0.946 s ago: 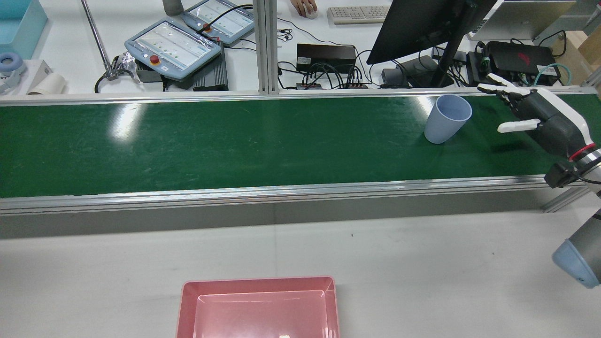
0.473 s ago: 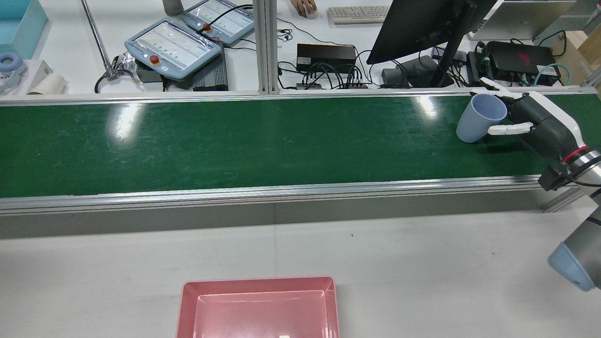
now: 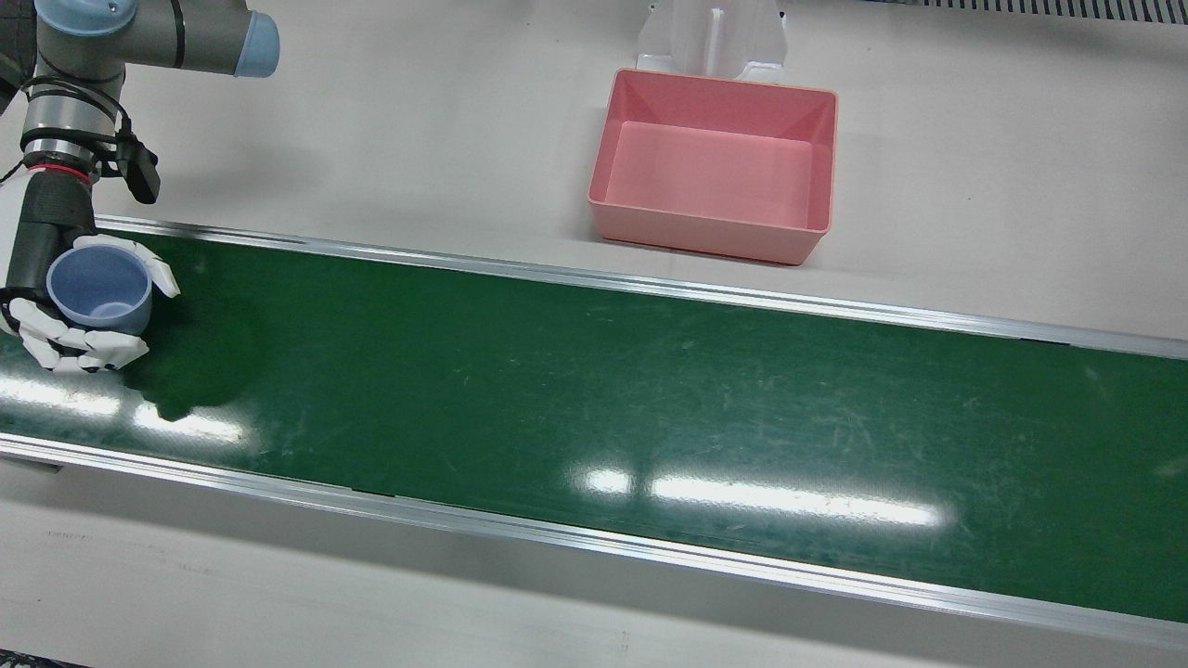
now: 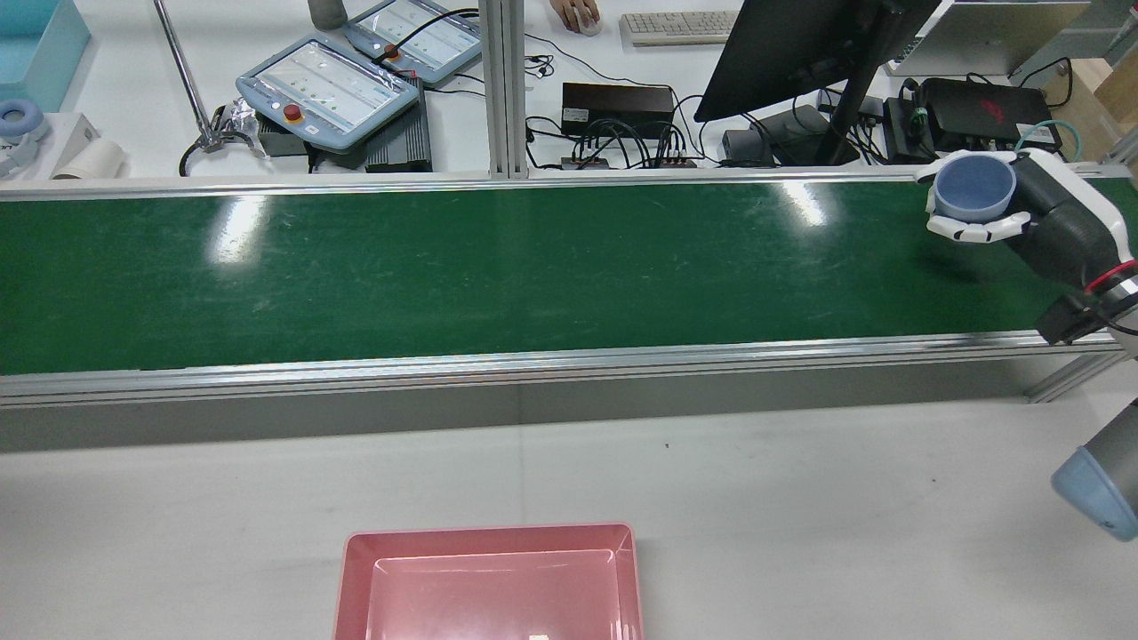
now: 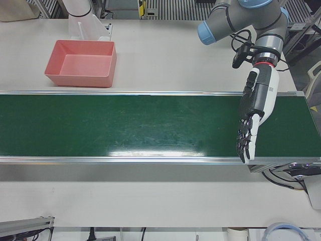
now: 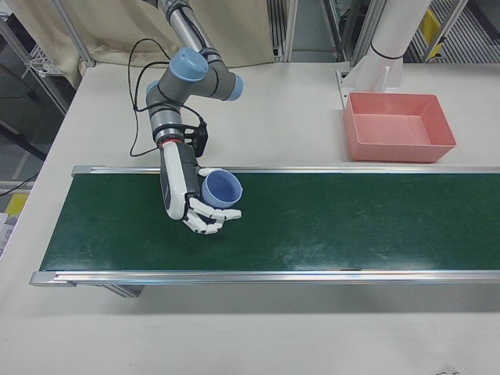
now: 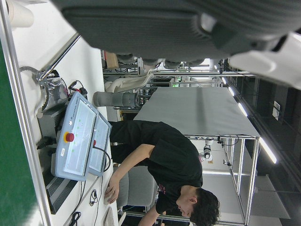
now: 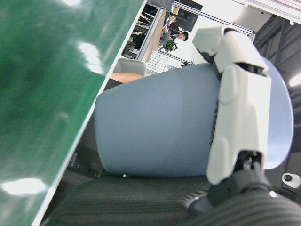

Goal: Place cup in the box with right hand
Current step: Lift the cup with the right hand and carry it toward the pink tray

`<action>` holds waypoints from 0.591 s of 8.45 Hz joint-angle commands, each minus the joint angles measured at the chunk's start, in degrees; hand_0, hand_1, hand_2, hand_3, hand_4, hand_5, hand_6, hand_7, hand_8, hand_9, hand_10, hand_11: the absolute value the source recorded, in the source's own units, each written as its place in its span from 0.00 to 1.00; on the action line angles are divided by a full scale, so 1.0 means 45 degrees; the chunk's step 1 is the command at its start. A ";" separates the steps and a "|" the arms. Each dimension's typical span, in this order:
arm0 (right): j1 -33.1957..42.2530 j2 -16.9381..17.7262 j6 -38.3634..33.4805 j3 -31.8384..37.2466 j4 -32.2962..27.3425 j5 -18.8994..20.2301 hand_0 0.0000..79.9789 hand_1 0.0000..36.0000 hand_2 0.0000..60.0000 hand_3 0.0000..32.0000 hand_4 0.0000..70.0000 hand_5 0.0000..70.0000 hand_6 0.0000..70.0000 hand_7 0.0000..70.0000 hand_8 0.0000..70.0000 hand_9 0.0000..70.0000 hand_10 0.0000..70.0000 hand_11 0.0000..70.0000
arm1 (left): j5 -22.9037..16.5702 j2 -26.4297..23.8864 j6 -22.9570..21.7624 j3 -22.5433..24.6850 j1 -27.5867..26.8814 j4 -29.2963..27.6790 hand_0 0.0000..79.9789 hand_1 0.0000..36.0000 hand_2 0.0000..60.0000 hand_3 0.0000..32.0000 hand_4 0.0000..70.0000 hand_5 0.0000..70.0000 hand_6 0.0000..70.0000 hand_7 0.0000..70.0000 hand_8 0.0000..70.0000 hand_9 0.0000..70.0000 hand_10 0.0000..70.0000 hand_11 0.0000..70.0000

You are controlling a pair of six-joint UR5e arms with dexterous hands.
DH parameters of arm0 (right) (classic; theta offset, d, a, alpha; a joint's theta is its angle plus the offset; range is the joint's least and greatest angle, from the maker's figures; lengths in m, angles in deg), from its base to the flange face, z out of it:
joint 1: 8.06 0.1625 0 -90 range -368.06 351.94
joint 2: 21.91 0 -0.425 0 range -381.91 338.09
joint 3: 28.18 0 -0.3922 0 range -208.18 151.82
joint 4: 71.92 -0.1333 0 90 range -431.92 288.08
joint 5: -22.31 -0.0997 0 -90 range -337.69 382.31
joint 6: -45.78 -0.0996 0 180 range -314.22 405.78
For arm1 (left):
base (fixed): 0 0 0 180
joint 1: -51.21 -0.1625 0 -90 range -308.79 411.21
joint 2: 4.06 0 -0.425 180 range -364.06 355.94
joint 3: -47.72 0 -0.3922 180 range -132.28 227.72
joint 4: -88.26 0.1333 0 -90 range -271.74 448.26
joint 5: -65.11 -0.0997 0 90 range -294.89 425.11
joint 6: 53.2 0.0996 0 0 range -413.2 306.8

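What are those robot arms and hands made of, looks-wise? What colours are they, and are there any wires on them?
Each arm is grey metal tubing with pale blue caps at the joints. The right hand has a dark grey palm, a white back shell and white-tipped fingers, with a red ring at the wrist and a black cable looping along the arm. The left hand looks the same: black fingers, white shell, red wrist ring.
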 commanded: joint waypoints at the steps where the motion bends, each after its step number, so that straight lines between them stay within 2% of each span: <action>1: 0.1095 0.0239 -0.0248 -0.1922 0.0168 0.0057 0.78 1.00 1.00 0.00 0.41 0.28 0.50 1.00 0.69 1.00 0.46 0.70 | -0.0004 0.0002 0.0000 -0.0013 0.0000 -0.0020 0.00 0.00 0.00 0.00 0.00 0.00 0.00 0.00 0.00 0.00 0.00 0.00; 3: 0.0476 0.0123 -0.0111 -0.3152 0.0479 0.0038 0.86 1.00 1.00 0.00 0.48 0.28 0.51 1.00 0.68 1.00 0.44 0.67 | -0.0004 -0.0017 0.0000 -0.0013 0.0000 -0.0020 0.00 0.00 0.00 0.00 0.00 0.00 0.00 0.00 0.00 0.00 0.00 0.00; 4: -0.0148 0.0103 -0.0072 -0.3893 0.1100 0.0038 0.87 1.00 1.00 0.00 0.49 0.28 0.52 1.00 0.68 1.00 0.44 0.68 | -0.0004 -0.0017 0.0000 0.0007 0.0000 0.0000 0.00 0.00 0.00 0.00 0.00 0.00 0.00 0.00 0.00 0.00 0.00 0.00; 5: -0.1121 0.0083 0.0354 -0.4867 0.1628 0.0019 0.84 1.00 1.00 0.00 0.45 0.28 0.52 1.00 0.68 1.00 0.45 0.69 | 0.0015 -0.0017 0.0000 0.0007 0.0019 0.0000 0.00 0.00 0.00 0.00 0.00 0.00 0.00 0.00 0.00 0.00 0.00 0.00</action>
